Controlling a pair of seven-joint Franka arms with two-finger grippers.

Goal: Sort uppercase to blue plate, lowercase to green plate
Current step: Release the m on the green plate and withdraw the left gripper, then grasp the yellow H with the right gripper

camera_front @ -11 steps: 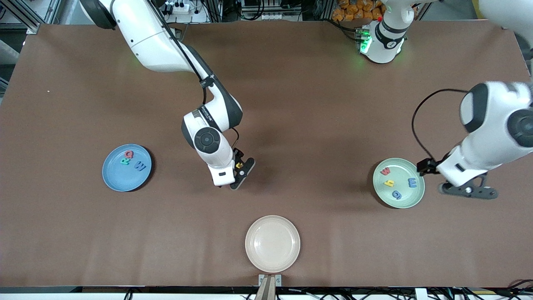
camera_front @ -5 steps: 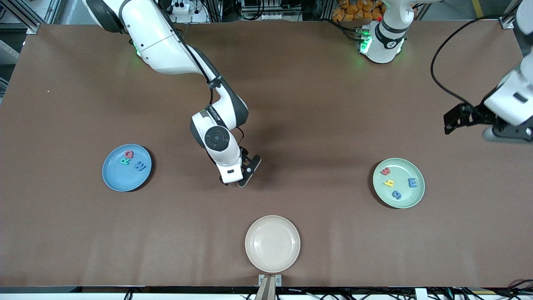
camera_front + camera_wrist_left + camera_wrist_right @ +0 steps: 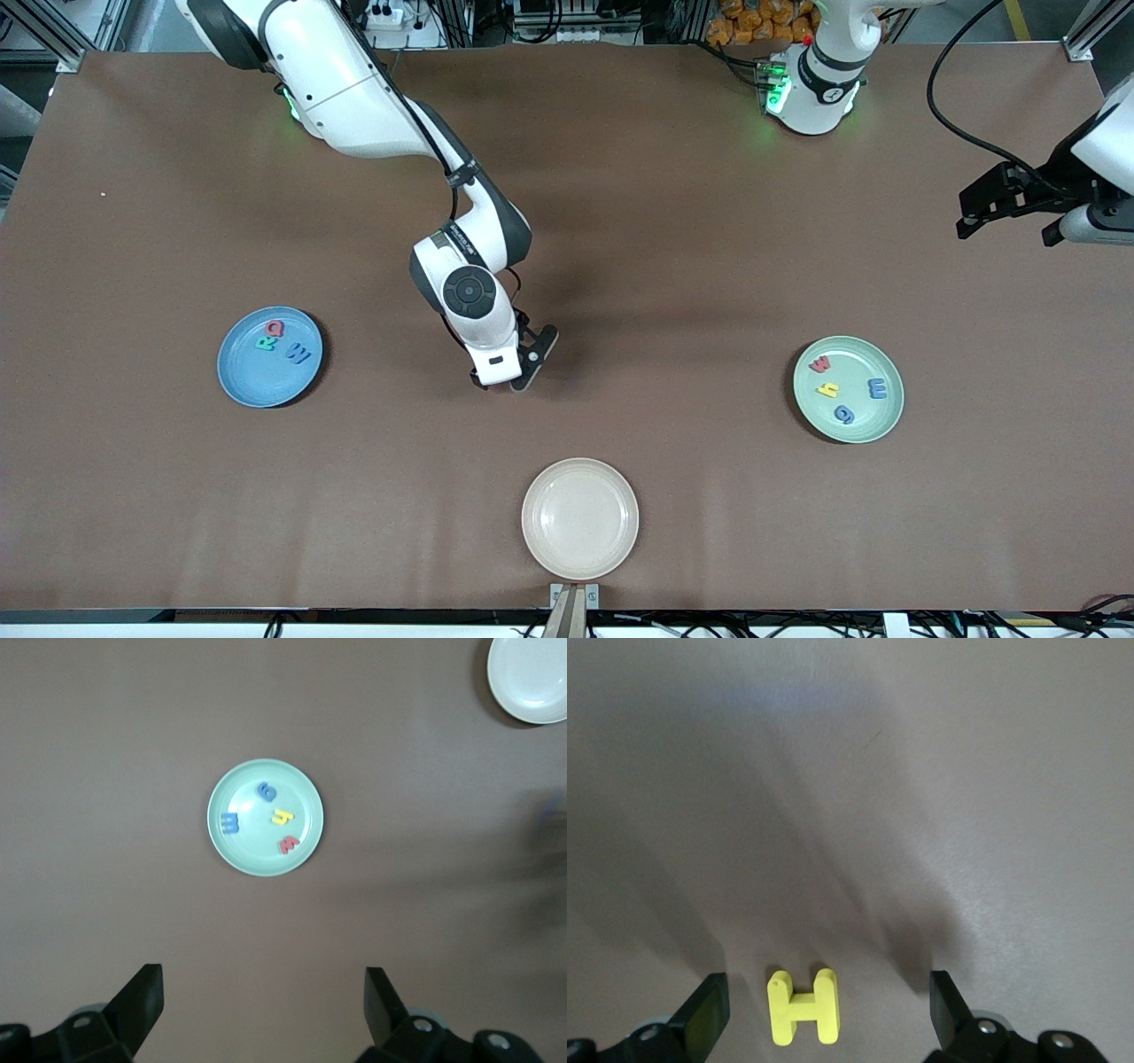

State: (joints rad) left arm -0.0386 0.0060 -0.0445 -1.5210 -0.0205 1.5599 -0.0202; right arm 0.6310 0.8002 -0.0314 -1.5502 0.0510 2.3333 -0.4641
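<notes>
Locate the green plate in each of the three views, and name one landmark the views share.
Front view: green plate on the table toward the left arm's end, holding four letters.
Left wrist view: green plate near the picture's middle, ahead of the open left gripper.
Right wrist view: not in it.
Shared landmark: cream plate, in the front and left wrist views.

- My right arm reaches from its base to mid-table, wrist bent steeply down, right gripper (image 3: 523, 359) low over the surface, apparently not touching it.
- Its fingers (image 3: 700, 1014) are spread wide, gripping nothing.
- My left arm is pulled up at its own end; left gripper (image 3: 263, 1010) hangs high, jaws apart, empty.
</notes>
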